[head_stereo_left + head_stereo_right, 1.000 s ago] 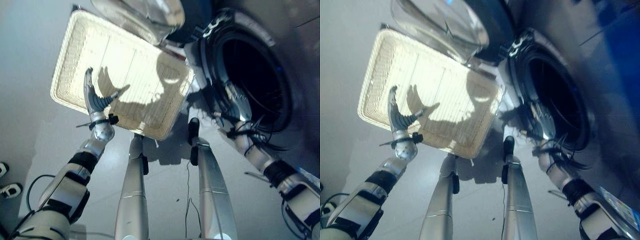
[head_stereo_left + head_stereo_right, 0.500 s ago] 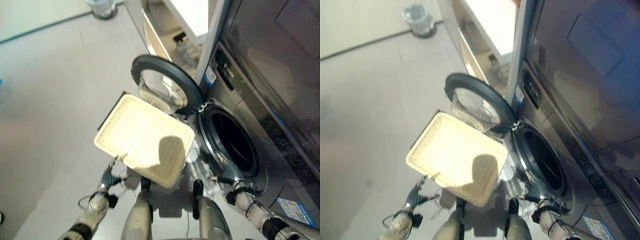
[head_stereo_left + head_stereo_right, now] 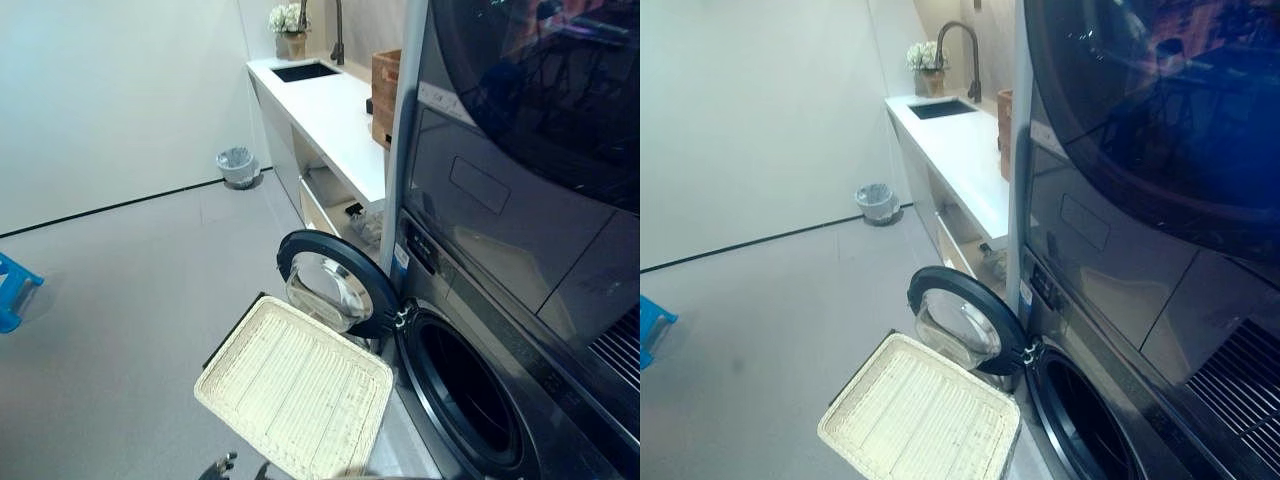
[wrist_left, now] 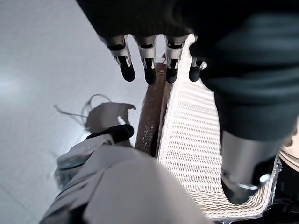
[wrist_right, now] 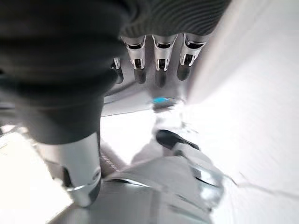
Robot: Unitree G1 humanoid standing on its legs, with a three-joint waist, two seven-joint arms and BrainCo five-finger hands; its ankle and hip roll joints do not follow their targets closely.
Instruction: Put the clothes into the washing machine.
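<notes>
Washing machine (image 3: 470, 400): lower right, round door (image 3: 335, 285) swung open.
Basket (image 3: 295, 390): cream wicker, lower centre, beside the door; no clothes seen.
Left hand (image 4: 149, 60): fingers straight, empty.
Right hand (image 5: 159, 56): fingers straight, empty.

Waste bin (image 3: 237, 166), grey, on floor against white wall. White desk (image 3: 330, 110) along the wall with dark sink (image 3: 304, 71), tall tap (image 3: 962, 50) and small flowerpot (image 3: 291, 30). Wooden box (image 3: 385, 95) on desk. Blue stool (image 3: 14, 290) at floor's edge.
</notes>
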